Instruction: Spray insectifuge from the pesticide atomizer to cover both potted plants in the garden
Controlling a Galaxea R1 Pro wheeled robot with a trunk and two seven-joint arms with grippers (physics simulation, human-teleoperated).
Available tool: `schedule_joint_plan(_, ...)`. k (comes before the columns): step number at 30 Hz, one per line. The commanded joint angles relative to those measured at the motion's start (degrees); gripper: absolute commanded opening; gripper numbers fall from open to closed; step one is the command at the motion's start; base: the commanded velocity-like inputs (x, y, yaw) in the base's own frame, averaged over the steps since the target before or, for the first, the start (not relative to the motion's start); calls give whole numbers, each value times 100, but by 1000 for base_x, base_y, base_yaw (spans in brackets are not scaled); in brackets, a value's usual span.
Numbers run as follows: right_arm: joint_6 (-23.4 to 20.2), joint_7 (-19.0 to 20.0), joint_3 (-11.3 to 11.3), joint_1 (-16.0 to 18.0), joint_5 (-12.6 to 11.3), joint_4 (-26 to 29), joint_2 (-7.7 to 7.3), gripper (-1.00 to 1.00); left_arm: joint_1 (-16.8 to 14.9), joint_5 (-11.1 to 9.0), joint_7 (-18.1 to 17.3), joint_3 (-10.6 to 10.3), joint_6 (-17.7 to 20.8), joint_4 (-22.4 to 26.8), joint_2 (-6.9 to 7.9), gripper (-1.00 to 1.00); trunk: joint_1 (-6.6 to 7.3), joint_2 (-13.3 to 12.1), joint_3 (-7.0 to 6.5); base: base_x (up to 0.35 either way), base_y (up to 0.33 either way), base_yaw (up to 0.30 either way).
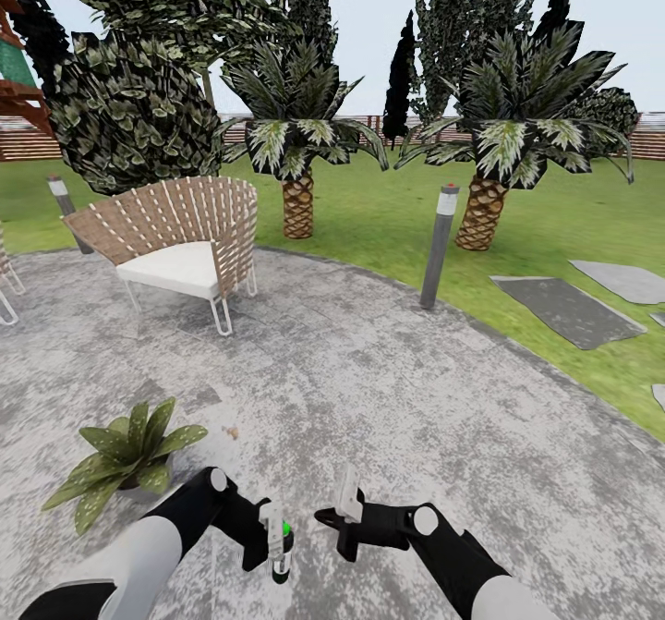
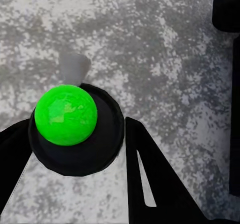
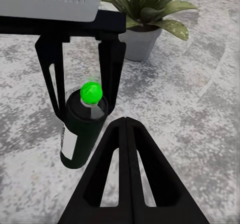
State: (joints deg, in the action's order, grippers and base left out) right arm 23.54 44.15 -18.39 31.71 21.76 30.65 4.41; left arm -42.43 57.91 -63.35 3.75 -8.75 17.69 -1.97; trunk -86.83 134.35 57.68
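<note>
My left gripper (image 1: 274, 546) is shut on the pesticide atomizer (image 1: 280, 539), a slim dark bottle with a white label and a bright green knob on its dark top. The left wrist view looks down on that knob (image 2: 65, 115), with black fingers (image 2: 155, 184) on either side of the cap. In the right wrist view the bottle (image 3: 80, 134) hangs upright between the left gripper's fingers (image 3: 112, 68) above the paving. My right gripper (image 1: 337, 520) is shut and empty just right of the bottle, fingertips (image 3: 126, 126) together. One potted plant (image 1: 125, 458) stands on the patio to the left, its pot (image 3: 137, 41) pale grey.
The round grey patio (image 1: 388, 389) stretches ahead. A wicker chair (image 1: 180, 232) stands at the far left, and a bollard lamp (image 1: 440, 246) at the patio edge. Two palm-like shrubs (image 1: 296, 139) (image 1: 503, 139) grow on the lawn, with stepping stones (image 1: 563, 310) at the right.
</note>
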Motion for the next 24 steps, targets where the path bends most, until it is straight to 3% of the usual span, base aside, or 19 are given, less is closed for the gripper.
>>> schedule_joint_plan(1,28,-3,8,2,47,3,-7,-100,-2,61,-11,39,-55,13,-24,-100,1,2,5,0,0,0)
schedule_joint_plan(5,28,-3,8,2,47,2,-49,-100,-5,10,-12,39,-34,34,-67,-100,1,2,5,0,0,0)
schedule_joint_plan(10,28,-3,3,2,47,-3,-55,-100,-2,-338,-19,26,-55,41,-71,-100,1,2,5,0,0,0)
schedule_joint_plan(24,28,-3,3,2,47,-7,-55,-100,-2,-437,-3,30,-64,40,-242,-100,1,2,5,0,0,0)
